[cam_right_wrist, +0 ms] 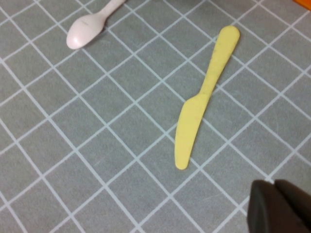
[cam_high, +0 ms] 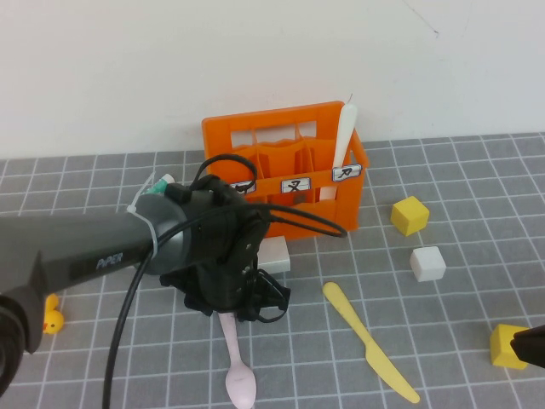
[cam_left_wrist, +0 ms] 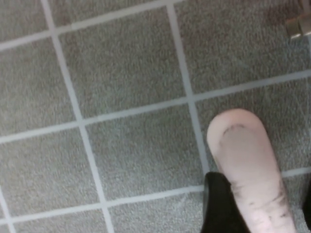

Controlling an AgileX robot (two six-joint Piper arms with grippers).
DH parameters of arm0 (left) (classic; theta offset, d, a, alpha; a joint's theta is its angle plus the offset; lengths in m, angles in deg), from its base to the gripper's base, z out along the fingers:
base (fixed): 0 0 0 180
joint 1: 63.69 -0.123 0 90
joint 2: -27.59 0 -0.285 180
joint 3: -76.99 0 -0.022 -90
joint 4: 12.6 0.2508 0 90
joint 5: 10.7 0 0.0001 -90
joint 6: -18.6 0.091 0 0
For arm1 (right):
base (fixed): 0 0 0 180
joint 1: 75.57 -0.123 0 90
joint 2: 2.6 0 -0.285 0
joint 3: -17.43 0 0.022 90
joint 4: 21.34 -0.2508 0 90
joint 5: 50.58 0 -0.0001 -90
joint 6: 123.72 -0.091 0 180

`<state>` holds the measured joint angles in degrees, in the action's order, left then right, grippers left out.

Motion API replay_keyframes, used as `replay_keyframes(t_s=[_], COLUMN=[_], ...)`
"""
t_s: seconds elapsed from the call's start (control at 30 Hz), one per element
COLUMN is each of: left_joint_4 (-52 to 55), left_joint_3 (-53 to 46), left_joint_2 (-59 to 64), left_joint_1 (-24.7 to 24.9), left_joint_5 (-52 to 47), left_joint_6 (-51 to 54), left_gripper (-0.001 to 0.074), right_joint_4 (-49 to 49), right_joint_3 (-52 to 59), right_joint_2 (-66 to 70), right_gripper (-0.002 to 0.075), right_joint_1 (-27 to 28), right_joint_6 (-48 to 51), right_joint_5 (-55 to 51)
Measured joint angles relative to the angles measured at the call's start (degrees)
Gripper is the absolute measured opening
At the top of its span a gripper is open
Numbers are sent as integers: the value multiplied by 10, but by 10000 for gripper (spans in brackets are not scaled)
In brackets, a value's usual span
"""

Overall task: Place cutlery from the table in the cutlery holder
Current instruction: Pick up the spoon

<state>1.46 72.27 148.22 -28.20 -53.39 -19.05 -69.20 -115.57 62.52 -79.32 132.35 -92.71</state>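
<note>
A: From the high view, what do you count?
B: Three pieces of cutlery. One white knife (cam_high: 343,135) stands upright in the right-hand compartment of the orange cutlery holder (cam_high: 281,175); one pink spoon (cam_high: 238,368) and one yellow knife (cam_high: 369,352) lie on the grey table (cam_high: 460,332). Two yellow cubes (cam_high: 409,215) (cam_high: 508,346), two white cubes (cam_high: 427,263), a yellow duck (cam_high: 53,320) at the left edge.
A: And the arms?
B: The left pincer (cam_high: 230,308) is down over the spoon's handle, in front of the holder — its fingers are hidden by the wrist there. The right pincer (cam_high: 530,348) only pokes in at the right edge, by the nearer yellow cube.
A: Left wrist view?
B: The spoon's handle end (cam_left_wrist: 245,165) on the table, one dark finger (cam_left_wrist: 221,204) just beside it. Whether it pinches the spoon I cannot tell.
A: Right wrist view?
B: The right pincer's fingers (cam_right_wrist: 279,206) pressed together — nothing between them. One yellow knife (cam_right_wrist: 201,97) and the spoon's bowl (cam_right_wrist: 85,30) lie well apart on the grid.
</note>
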Motion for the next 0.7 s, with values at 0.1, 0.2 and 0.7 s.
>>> replay_keyframes(t_s=[0.1, 0.2, 0.7], left_joint_4=[-10, -19, -65], left_joint_3=[0, 0, 0], left_joint_2=[0, 0, 0], left_joint_1=[0, 0, -30], left_joint_5=[-2, -4, 19], left_joint_6=[-2, -20, -34], left_gripper=[344, 344, 344], right_joint_4=[-2, -3, -7], right_joint_3=[0, 0, 0], right_joint_2=[0, 0, 0], right_gripper=[-3, -3, -3], right_joint_1=[0, 0, 0], right_joint_6=[0, 0, 0], right_joint_5=[0, 0, -2])
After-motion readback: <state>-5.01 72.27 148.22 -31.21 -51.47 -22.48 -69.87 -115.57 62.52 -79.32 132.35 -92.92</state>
